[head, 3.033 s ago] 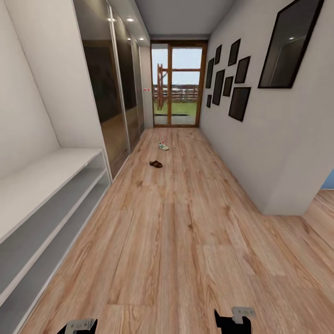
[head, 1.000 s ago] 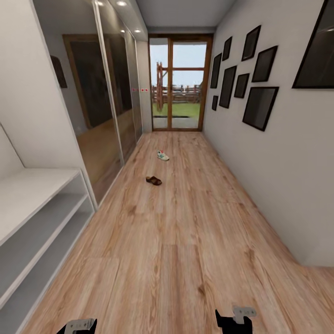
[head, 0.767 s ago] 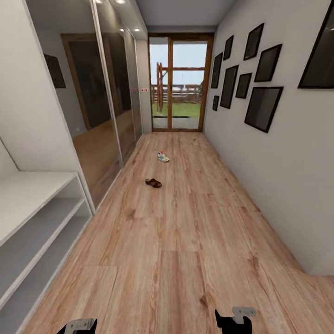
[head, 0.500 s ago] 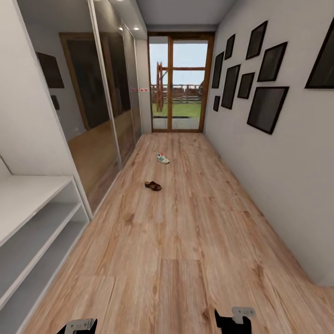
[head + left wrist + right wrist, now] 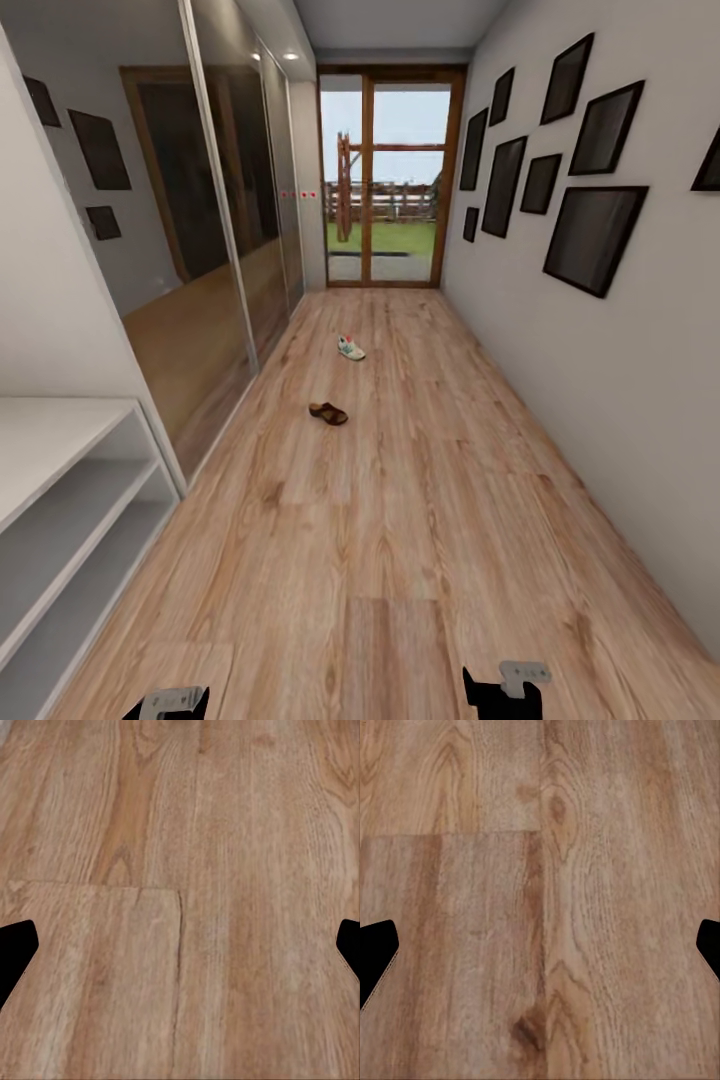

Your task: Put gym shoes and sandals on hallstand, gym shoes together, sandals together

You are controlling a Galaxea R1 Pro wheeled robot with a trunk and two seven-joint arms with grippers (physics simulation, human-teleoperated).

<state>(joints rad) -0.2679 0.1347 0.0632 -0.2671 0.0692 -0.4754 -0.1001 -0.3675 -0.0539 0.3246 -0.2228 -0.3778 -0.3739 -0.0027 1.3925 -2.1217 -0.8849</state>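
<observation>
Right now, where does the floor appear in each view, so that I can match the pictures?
Head view: the floor runs from the glass door to the bottom edge, with the rack at its left.
Left wrist view: floor behind the open left gripper.
Right wrist view: floor behind the open right gripper.
Shared landmark: plank seams.

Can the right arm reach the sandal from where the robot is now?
Probably not. The sandal lies far down the floor, while the right gripper hangs open over bare planks close to the robot. Nothing blocks the way; the base just looks too far off.
</observation>
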